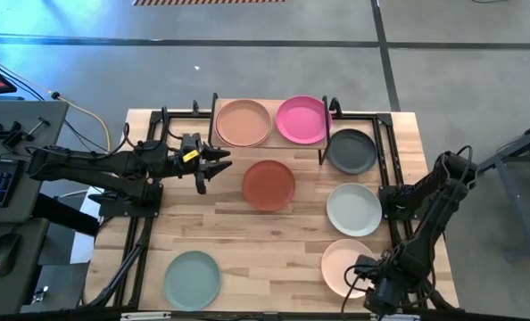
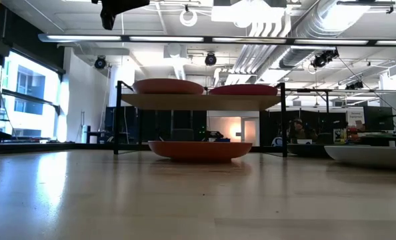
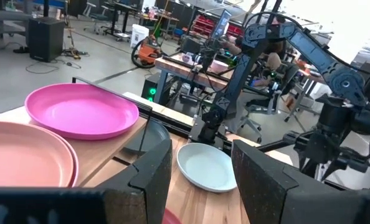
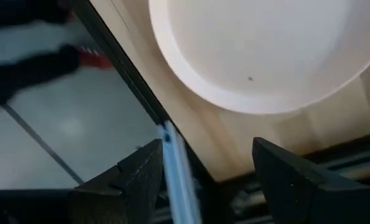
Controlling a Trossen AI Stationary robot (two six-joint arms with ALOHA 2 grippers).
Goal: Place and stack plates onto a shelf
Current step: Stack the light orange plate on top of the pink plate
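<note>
- Counting from above, we found eight plates in all: three on the shelf and five on the table.
- On the shelf we saw a stack of two plates with a peach one on top, and one magenta plate beside it.
- Just beside the shelf's right end lay one dark grey plate, on the table.
- One terracotta plate sat on the table in front of the shelf; from table height we saw it low under the shelf top.
- One pale grey-white plate lay near the table's right edge, and one light pink plate lay nearer the front on the same side.
- One sage green plate sat alone near the front left corner, well apart from the rest.
- We counted two arms. The left gripper hung above the table just left of the terracotta plate and beside the shelf's left end; its fingers were spread and held nothing.
- The right gripper sat at the front right, by the edge of the light pink plate; its fingers were also spread apart and empty.
</note>
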